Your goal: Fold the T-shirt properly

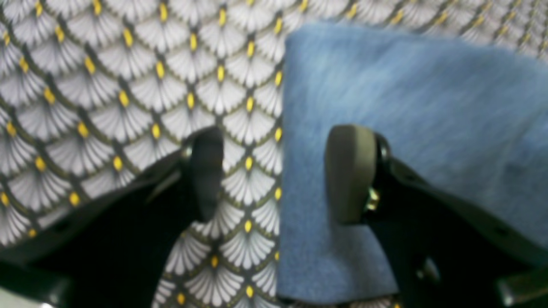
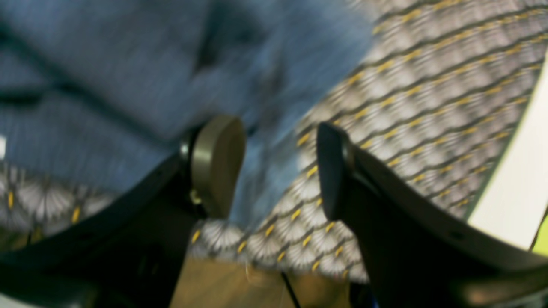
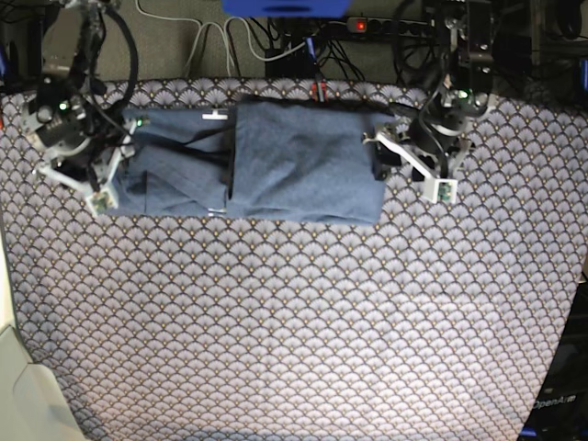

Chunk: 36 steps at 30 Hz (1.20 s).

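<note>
T-shirt [image 3: 308,165] lies part-folded along the arm-side edge of the patterned surface [image 3: 303,312], both claws, left [image 1: 274,175] and right [image 2: 280,171], open and empty; best to pinch the rumpled right-claw end by its corners, then fold it inward flat.

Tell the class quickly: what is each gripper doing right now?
Left gripper: open, holding nothing, over the shirt's edge.
Right gripper: open, fingers spread over the shirt's edge and the patterned cloth.
</note>
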Each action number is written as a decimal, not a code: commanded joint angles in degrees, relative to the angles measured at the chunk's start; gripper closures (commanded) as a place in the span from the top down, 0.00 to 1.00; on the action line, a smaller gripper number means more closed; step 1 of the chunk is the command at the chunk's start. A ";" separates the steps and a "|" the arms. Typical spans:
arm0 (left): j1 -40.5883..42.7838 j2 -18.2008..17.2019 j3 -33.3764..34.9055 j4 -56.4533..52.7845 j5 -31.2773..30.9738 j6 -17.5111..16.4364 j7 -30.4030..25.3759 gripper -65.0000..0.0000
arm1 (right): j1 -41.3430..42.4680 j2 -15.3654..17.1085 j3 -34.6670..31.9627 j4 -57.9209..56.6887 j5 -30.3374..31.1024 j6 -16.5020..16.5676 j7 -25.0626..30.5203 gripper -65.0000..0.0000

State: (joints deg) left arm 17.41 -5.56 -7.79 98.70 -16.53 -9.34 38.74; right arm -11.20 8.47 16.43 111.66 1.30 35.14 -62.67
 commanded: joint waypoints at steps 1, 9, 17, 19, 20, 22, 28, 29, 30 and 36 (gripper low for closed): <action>-0.40 -0.02 0.01 0.51 -0.56 -0.55 -1.25 0.59 | 0.96 0.37 1.73 0.92 -0.03 0.07 0.56 0.49; -1.10 0.42 0.10 -0.28 -0.56 -0.55 -1.16 0.59 | 2.54 0.45 7.18 -2.43 8.68 0.07 0.56 0.49; -0.93 0.07 -0.16 -0.01 -0.56 -0.55 -0.90 0.59 | 4.21 0.54 7.18 -11.66 12.46 0.07 1.00 0.49; -0.75 0.07 -0.16 -0.01 -0.56 -0.55 -0.90 0.59 | 5.09 1.42 7.18 -13.41 12.55 0.07 1.00 0.49; -0.75 0.07 -0.16 -0.01 -0.56 -0.55 -0.90 0.59 | 5.62 1.68 7.18 -14.73 12.55 0.07 1.00 0.49; -0.66 0.07 -0.16 -0.01 -0.56 -0.55 -0.90 0.59 | 6.76 2.12 7.18 -17.19 12.55 0.07 1.00 0.49; -0.66 0.07 -0.16 0.07 -0.56 -0.55 -0.81 0.59 | 7.90 3.09 7.27 -20.27 12.55 0.07 1.80 0.49; -0.66 0.07 -0.16 0.07 -0.56 -0.55 -0.81 0.59 | 7.90 3.18 7.27 -20.36 12.55 0.07 2.32 0.49; -0.66 0.07 -0.16 0.07 -0.56 -0.55 -0.81 0.59 | 7.90 3.18 7.27 -20.71 12.55 0.07 2.94 0.49; -0.66 0.07 -0.16 0.07 -0.56 -0.55 -0.81 0.59 | 8.08 4.23 7.27 -25.63 12.55 0.07 5.05 0.49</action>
State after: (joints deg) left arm 17.12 -5.23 -7.79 97.60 -16.58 -9.50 38.83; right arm -3.55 12.05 23.51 85.78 14.92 35.14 -56.99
